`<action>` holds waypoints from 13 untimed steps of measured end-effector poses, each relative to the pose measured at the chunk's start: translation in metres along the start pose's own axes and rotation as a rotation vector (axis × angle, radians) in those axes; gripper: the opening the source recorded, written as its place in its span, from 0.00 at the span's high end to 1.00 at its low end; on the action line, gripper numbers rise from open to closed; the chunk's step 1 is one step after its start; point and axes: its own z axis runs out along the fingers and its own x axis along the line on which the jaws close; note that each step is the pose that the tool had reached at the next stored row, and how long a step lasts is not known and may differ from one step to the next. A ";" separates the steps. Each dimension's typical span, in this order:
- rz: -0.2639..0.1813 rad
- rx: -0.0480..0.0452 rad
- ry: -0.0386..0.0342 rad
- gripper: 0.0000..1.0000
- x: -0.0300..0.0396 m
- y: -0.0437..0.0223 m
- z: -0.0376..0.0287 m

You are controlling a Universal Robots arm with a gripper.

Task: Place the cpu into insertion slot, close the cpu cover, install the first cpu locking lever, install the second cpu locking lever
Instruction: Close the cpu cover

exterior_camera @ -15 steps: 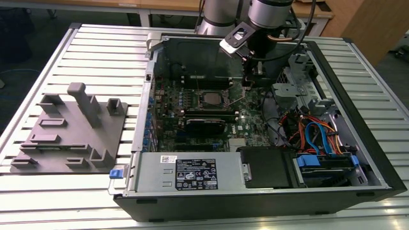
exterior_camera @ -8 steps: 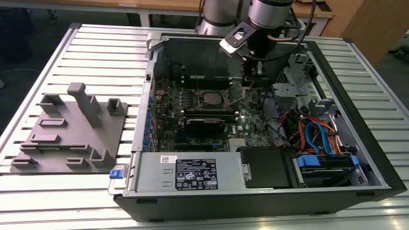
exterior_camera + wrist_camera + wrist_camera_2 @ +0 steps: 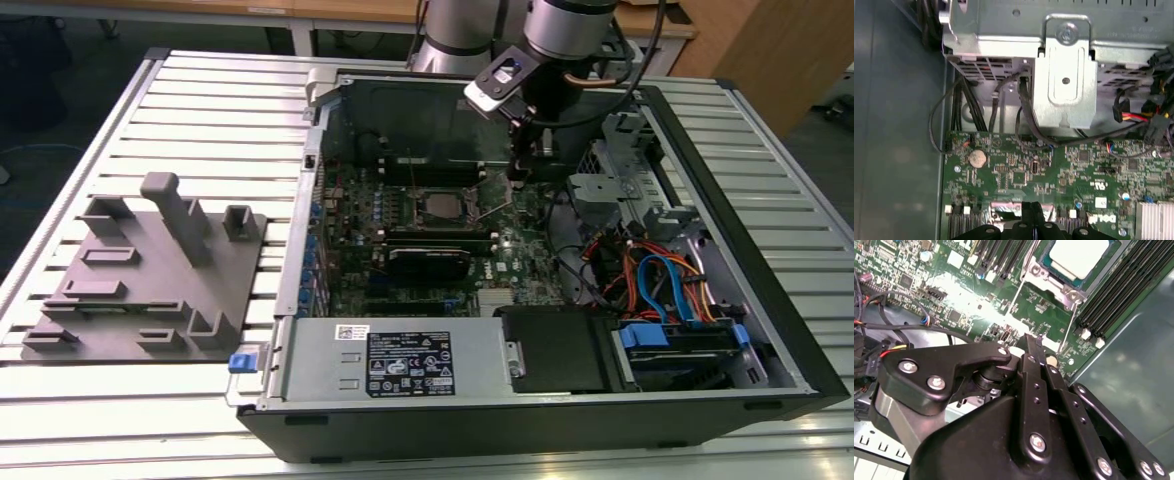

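The cpu (image 3: 442, 207) (image 3: 1077, 256) lies flat in the insertion slot (image 3: 414, 205) on the green board, silvery top up. The cpu cover (image 3: 1035, 269) lies down around it as a metal frame. Two thin wire levers (image 3: 1016, 295) (image 3: 1068, 322) run out from the socket's corners; whether they are latched I cannot tell. My gripper (image 3: 518, 178) (image 3: 1035, 339) (image 3: 1033, 207) hangs inside the case just off the socket, on the exterior view's right. Its slim black fingers are pressed together, shut, with nothing between them.
Dark memory slots (image 3: 1109, 295) run beside the socket. A metal drive bracket (image 3: 1066, 80) and cable bundles (image 3: 654, 280) crowd the case on the exterior view's right. The power supply (image 3: 400, 360) sits in front. A grey fixture plate (image 3: 147, 280) lies outside the case.
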 end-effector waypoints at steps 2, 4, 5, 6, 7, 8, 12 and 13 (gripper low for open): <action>0.000 0.0001 -0.0001 0.90 0.0000 0.0001 0.0000; 0.000 0.0001 0.0000 0.90 0.0000 0.0001 0.0000; 0.000 0.0001 0.0001 0.90 0.0000 0.0006 0.0001; 0.000 0.0001 0.0000 0.90 0.0000 0.0010 0.0001; 0.000 0.0001 0.0000 0.90 0.0000 0.0011 0.0001; 0.000 0.0001 0.0000 0.90 0.0000 0.0011 0.0001; 0.000 0.0001 0.0000 0.90 0.0000 0.0011 0.0001; 0.000 0.0001 0.0000 0.90 0.0000 0.0011 0.0001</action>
